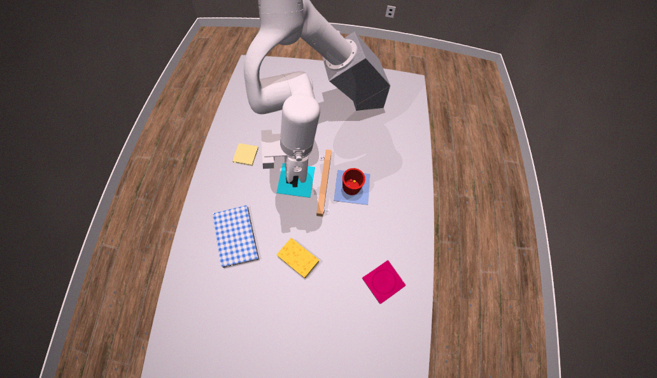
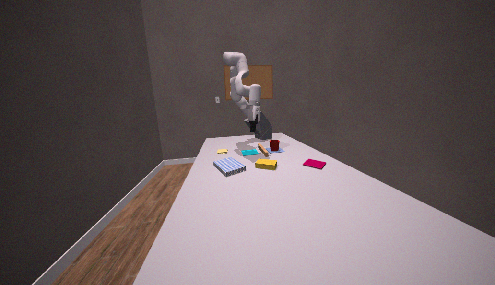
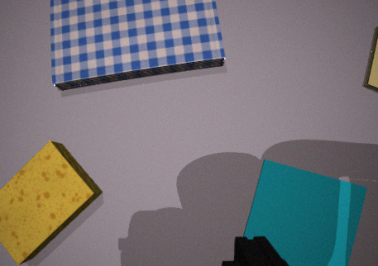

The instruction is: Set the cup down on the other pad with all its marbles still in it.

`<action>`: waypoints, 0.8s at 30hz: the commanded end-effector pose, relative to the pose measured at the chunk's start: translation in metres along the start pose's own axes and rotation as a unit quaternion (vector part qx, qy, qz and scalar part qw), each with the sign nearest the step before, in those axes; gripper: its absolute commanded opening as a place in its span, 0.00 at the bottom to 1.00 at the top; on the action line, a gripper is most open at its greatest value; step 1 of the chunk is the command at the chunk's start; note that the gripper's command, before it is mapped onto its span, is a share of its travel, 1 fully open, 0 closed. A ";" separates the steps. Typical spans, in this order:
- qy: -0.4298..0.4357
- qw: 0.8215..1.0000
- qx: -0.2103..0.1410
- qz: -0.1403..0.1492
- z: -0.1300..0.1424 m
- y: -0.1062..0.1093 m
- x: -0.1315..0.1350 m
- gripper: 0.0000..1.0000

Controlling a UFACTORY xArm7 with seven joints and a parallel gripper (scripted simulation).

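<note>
End effector (image 1: 294,182): fingers closed, holding nothing, above teal pad (image 1: 295,186). Red cup (image 1: 353,180): upright on blue pad (image 1: 351,188), beyond rail (image 1: 323,181).

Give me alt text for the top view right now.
The arm's shut, empty gripper hangs over the cyan pad; across the wooden rail, the red cup with marbles stands on the blue pad.
</note>
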State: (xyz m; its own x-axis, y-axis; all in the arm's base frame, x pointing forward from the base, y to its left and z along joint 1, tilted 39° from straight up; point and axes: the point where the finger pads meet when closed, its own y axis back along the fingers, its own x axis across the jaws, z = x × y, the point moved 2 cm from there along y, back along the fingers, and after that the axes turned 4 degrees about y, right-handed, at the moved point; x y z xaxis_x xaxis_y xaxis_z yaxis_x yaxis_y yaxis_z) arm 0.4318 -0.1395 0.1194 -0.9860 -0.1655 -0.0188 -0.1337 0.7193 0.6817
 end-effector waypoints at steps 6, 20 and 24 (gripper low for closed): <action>-0.007 1.000 0.002 -0.001 0.001 -0.003 -0.005 0.00; -0.035 0.999 -0.011 0.001 0.046 -0.012 -0.008 0.00; -0.061 0.998 -0.025 0.005 0.086 -0.020 -0.006 0.00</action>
State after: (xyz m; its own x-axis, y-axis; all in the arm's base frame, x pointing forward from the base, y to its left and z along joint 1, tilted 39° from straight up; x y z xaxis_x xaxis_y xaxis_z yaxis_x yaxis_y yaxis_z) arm 0.4350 -0.1143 0.0732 -0.9918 -0.1011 -0.0785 -0.1270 0.7009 0.7019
